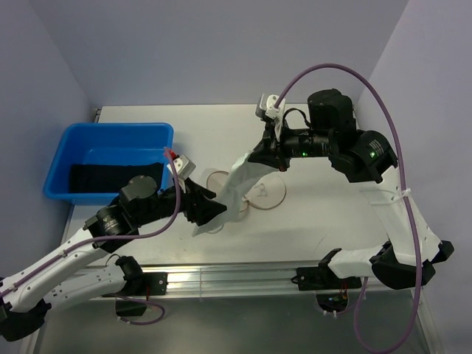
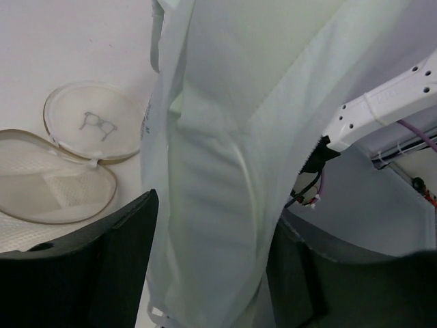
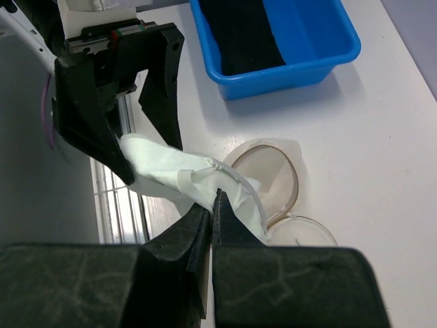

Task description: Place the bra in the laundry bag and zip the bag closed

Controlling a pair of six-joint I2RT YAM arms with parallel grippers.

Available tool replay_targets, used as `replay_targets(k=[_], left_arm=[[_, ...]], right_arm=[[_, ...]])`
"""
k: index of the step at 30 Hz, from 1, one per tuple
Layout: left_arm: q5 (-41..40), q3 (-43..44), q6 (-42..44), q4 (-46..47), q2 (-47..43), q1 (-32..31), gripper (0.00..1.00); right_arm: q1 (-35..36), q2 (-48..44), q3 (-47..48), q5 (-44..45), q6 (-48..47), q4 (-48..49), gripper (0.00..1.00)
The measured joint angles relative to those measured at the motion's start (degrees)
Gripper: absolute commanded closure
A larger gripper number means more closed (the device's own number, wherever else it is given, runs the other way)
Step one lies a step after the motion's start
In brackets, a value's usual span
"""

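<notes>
The bra (image 1: pixel 236 184) is a pale white cloth stretched in the air between both grippers. My right gripper (image 1: pixel 259 158) holds its upper end; in the right wrist view the jaws (image 3: pixel 217 195) are shut on a fold of the bra (image 3: pixel 171 174). My left gripper (image 1: pixel 208 209) is at the lower end, its fingers spread on either side of the bra (image 2: pixel 218 171), which fills the gap. The laundry bag (image 1: pixel 269 193) lies open on the table under the bra, its two round tan-rimmed mesh halves (image 2: pixel 54 184) side by side.
A blue plastic tub (image 1: pixel 118 129) stands at the left of the table with a black cloth (image 1: pixel 110 177) inside. The same tub (image 3: pixel 321 41) appears at the top of the right wrist view. An aluminium rail runs along the near table edge (image 1: pixel 236 276).
</notes>
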Motion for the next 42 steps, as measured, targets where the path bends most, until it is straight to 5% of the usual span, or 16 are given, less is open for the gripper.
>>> replay_targets(k=[1,5,8,17,18,21,27,33,38,42], left_arm=[[-0.1,0.0,0.0,0.0,0.2,0.0,0.37],[-0.9,0.0,-0.7,0.5,0.4,0.0,0.81],[-2.5,-0.3,-1.8,1.7,0.3,0.0,1.0],[-10.3,-1.2,-6.9,5.9,0.9,0.6,1.0],[-10.3,-0.9,-7.3,6.7,1.6,1.2,1.0],[-9.9,0.7,-8.4,8.1,4.8,3.5,1.0],[-9.7,0.9,-9.4,11.1,6.4,6.5,1.0],[-8.1,-0.3,-9.3,14.4,5.0,6.7,1.0],[-0.6,-4.4,-8.7,19.4,1.8,6.7,1.0],[9.6,-11.2,-8.5,27.3,-1.8,6.8,1.0]], right_arm=[[0.1,0.1,0.2,0.2,0.0,0.0,1.0],[0.4,0.1,0.4,0.8,0.2,0.0,1.0],[1.5,0.0,0.2,2.0,0.7,0.3,1.0],[7.6,-13.5,-20.5,8.6,6.2,12.7,0.99],[8.4,-15.7,-23.5,8.9,7.2,14.6,0.85],[11.6,-21.0,-31.3,9.1,10.1,19.8,0.64],[18.1,-23.8,-40.9,11.0,13.0,23.0,0.34],[18.3,-23.5,-43.3,17.9,14.3,24.3,0.11],[17.0,-25.2,-42.8,21.7,12.3,29.6,0.04],[10.1,-24.2,-39.8,14.6,9.2,30.8,0.04]])
